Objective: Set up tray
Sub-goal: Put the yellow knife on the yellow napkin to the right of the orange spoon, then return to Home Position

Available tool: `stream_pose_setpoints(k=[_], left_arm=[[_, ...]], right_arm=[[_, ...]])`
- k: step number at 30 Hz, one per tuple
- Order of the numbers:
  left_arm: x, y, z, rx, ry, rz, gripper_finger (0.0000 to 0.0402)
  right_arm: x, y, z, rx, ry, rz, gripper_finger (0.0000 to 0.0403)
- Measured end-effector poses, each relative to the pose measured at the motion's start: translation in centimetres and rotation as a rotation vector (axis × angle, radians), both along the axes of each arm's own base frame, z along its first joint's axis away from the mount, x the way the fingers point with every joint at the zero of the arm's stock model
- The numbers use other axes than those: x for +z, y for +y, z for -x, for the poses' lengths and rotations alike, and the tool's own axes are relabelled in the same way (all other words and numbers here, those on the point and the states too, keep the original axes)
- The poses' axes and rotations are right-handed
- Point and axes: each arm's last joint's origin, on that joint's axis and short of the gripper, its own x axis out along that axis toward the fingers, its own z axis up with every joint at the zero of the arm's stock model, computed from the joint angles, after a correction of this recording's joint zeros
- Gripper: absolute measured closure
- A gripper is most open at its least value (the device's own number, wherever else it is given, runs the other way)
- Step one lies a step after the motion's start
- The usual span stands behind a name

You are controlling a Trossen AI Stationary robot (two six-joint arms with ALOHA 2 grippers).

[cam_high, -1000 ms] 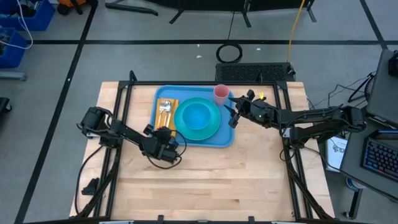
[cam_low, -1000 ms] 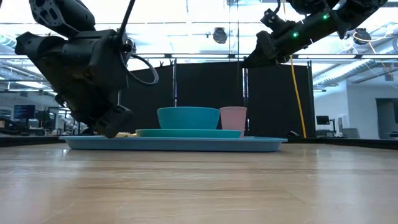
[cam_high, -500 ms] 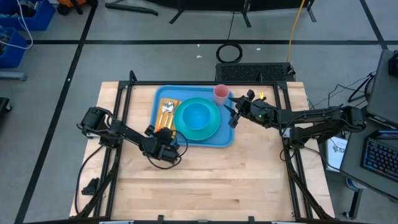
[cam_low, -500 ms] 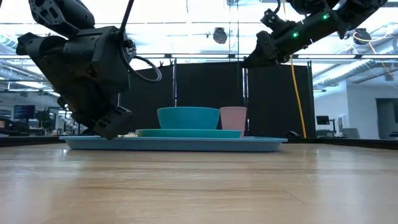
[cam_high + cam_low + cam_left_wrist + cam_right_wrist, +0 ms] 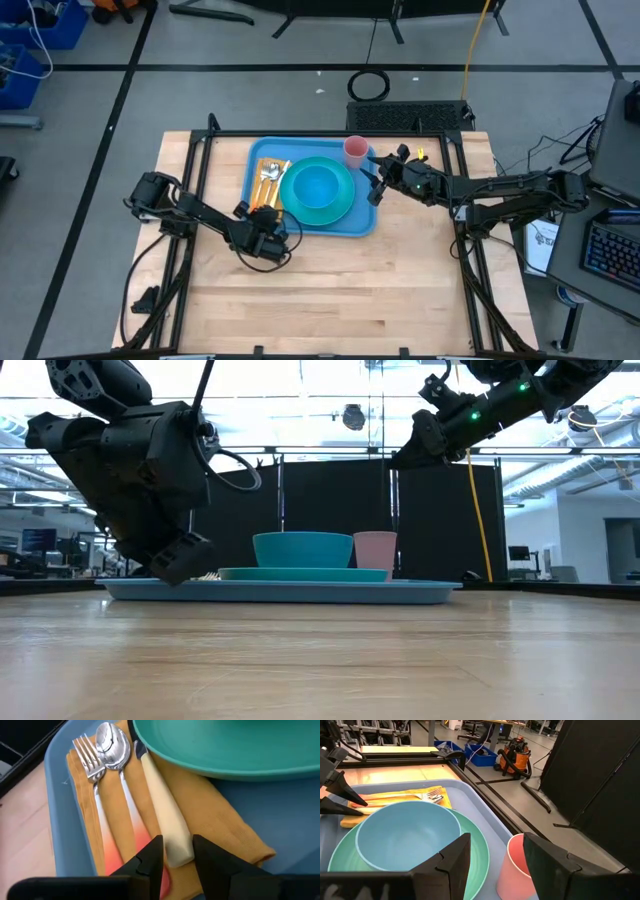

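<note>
The light-blue tray (image 5: 366, 226) lies at the table's far middle. It carries a teal plate (image 5: 294, 206) with a blue bowl (image 5: 318, 186), a pink cup (image 5: 355, 151) and an orange napkin (image 5: 225, 827). On the napkin lie a fork (image 5: 91, 770), a spoon (image 5: 114, 751) and a cream-handled knife (image 5: 165, 815). My left gripper (image 5: 177, 852) is low at the tray's near left corner, open, its fingers on either side of the knife handle's near end. My right gripper (image 5: 495, 862) hangs open above the tray's right side, by the cup. My left gripper's fingers (image 5: 152, 855) flank the near end of the knife's cream handle (image 5: 177, 847), slanting down from the table's near side along the knife. Whether they touch it I cannot tell. The knife lies flat on the napkin.
Bare wooden tabletop (image 5: 340, 290) stretches from the tray to the near edge. Black frame rails (image 5: 195, 190) run along the table's left and right sides. Beyond the far edge is the floor with a black mat (image 5: 405, 117).
</note>
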Motion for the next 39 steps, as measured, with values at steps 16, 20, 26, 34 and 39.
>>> stream_pose_setpoints(k=[16, 20, 26, 34, 39], left_arm=[[0.3, -0.8, 0.1, -0.055, -0.005, -0.059, 0.029], [0.5, -1.4, 0.3, -0.072, -0.044, -0.127, 0.029], [1.7, -2.7, 0.7, -0.073, -0.191, -0.193, 0.0291], [3.0, -4.3, 2.5, 0.018, -0.586, -0.284, 0.0291], [4.6, -4.6, 4.6, 0.049, -0.707, -0.259, 0.0291]], right_arm=[[0.0, 0.0, 0.0, 0.0, 0.001, 0.0, 0.0232], [0.0, 0.0, 0.0, 0.0, 0.001, 0.0, 0.0232], [0.0, 0.0, 0.0, 0.0, 0.001, 0.0, 0.0232], [0.0, 0.0, 0.0, 0.0, 0.001, 0.0, 0.0232], [0.0, 0.0, 0.0, 0.0, 0.001, 0.0, 0.0232]])
